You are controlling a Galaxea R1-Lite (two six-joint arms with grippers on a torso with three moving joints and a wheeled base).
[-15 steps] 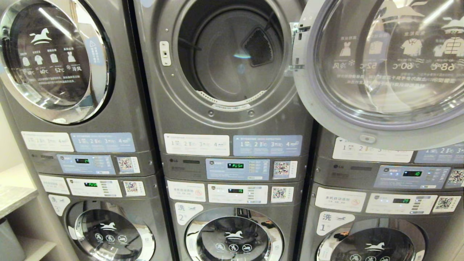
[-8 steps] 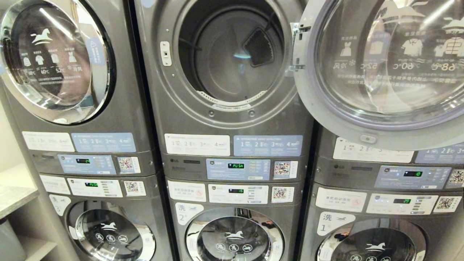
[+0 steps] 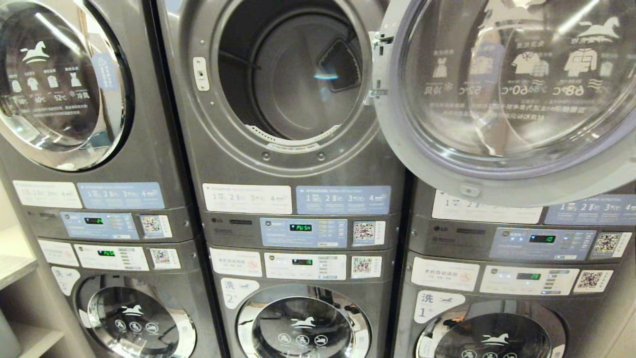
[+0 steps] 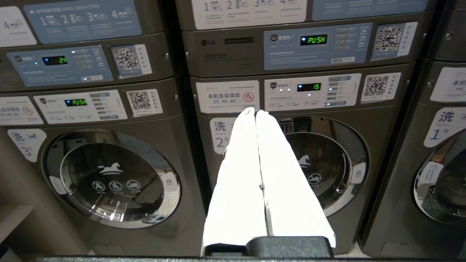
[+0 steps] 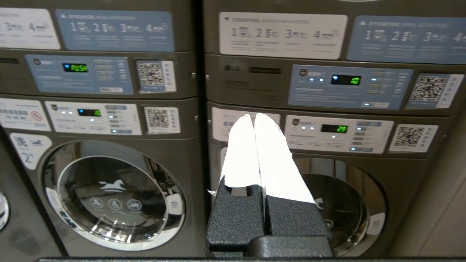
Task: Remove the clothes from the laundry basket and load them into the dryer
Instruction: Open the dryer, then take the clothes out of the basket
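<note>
- Clothes: none in any view; I cannot count them or name a fabric. I judge them light, soft and limp, likely to drape and snag on a door rim. Best taken by pinching a bunched fold near the middle of a garment, not a trailing edge.
- Laundry basket: not in the head view. A dark perforated shape shows as a reflection in a lower door at the edge of the left wrist view; I cannot tell whether it is the basket.
- Dryer (image 3: 293, 79): the upper middle machine, drum bare, nothing loaded.
- Dryer door (image 3: 502, 94): one, swung wide toward my right, hanging in front of the right-hand stack. I expect it to crowd a right-arm approach.
- Stacks: three side by side, each an upper dryer over a lower washer; six round doors, five closed, one open.
- Control panels: two per stack, six in all, each with a lit green display.
- Left pincer (image 4: 255, 112): white fingers pressed together, holding nothing, pointing at the lower middle washer (image 4: 320, 163).
- Right pincer (image 5: 254, 116): fingers together, empty, facing the lower right washer (image 5: 346, 207).
- Shelf (image 3: 15, 271): one at far left, beside the left stack.
- Progress, by my reading: loading not yet begun.
</note>
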